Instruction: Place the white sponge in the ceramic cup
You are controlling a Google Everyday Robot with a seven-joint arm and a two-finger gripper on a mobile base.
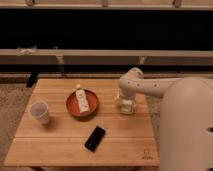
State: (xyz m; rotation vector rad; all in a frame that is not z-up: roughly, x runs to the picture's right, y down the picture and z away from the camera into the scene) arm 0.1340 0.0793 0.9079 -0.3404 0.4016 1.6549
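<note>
The white sponge (128, 108) lies on the wooden table (60, 150), right of centre. My gripper (125, 102) points straight down onto it, open, and its fingers hide part of the sponge. I cannot tell whether they touch it. The arm reaches in from the right, bending at a white elbow (131, 80). The ceramic cup (40, 111), pale and tapered, stands upright near the table's left edge, far from the gripper.
An orange dish (73, 106) holding a small white packet (82, 100) sits between cup and sponge. A flat black phone (95, 138) lies near the front edge. My white body (187, 130) fills the right side. A low ledge runs behind the table.
</note>
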